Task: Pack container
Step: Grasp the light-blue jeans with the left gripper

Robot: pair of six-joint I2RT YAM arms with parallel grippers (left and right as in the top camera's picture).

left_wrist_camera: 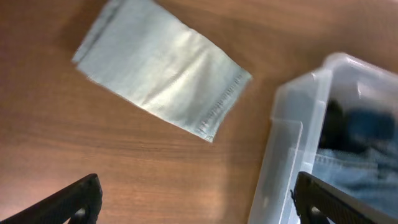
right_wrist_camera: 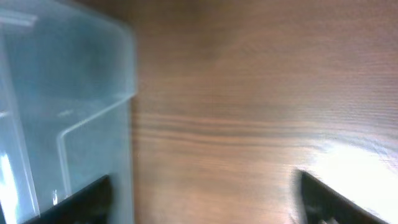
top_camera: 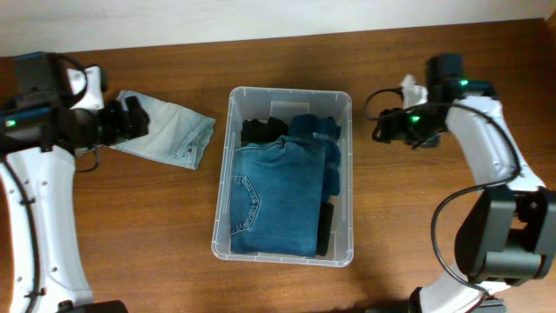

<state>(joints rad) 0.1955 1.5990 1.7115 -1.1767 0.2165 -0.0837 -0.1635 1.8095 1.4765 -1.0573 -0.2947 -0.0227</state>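
No legible text, label, brand, number or sign appears on the container, its folded denim contents, the pale garment or the wooden table.

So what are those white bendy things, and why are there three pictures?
They are two robot arms, each ending in a claw. One picture looks down from above the table; the other two come from little cameras on the wrists. In the middle sits a clear plastic box with folded jeans and dark clothes inside. A pale folded cloth lies on the wood by the left claw. The right claw hangs over bare wood beside the box. Both claws are open and hold nothing.
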